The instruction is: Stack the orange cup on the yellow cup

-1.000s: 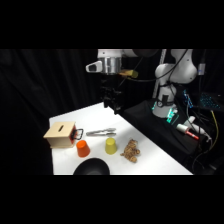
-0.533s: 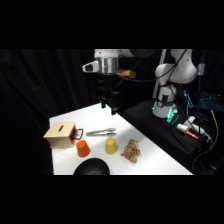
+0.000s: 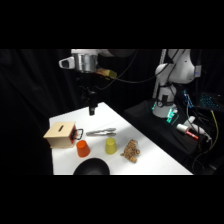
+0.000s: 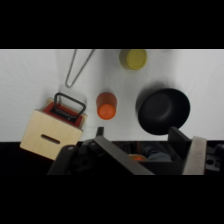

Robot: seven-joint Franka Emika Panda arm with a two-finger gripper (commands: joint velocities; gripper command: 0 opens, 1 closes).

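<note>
The orange cup (image 3: 82, 148) stands on the white table (image 3: 150, 160) near its front left, just right of a tan box. About a cup's width to its right stands the yellow cup (image 3: 111, 145). My gripper (image 3: 91, 107) hangs well above the table's far left part, behind and above both cups, touching neither. In the wrist view the orange cup (image 4: 106, 106) is in the middle and the yellow cup (image 4: 133, 58) is near the top. The gripper (image 4: 140, 142) rises from the bottom edge, open, with nothing between its fingers.
A tan box with a slot (image 3: 60, 135) sits left of the orange cup. Metal tongs (image 3: 101, 132) lie behind the cups. A brown plush toy (image 3: 131, 150) lies right of the yellow cup. A black bowl (image 3: 91, 168) sits at the front edge.
The gripper has moved left and slightly up, toward the area above the box and the orange cup. The cups and other things have not moved.
</note>
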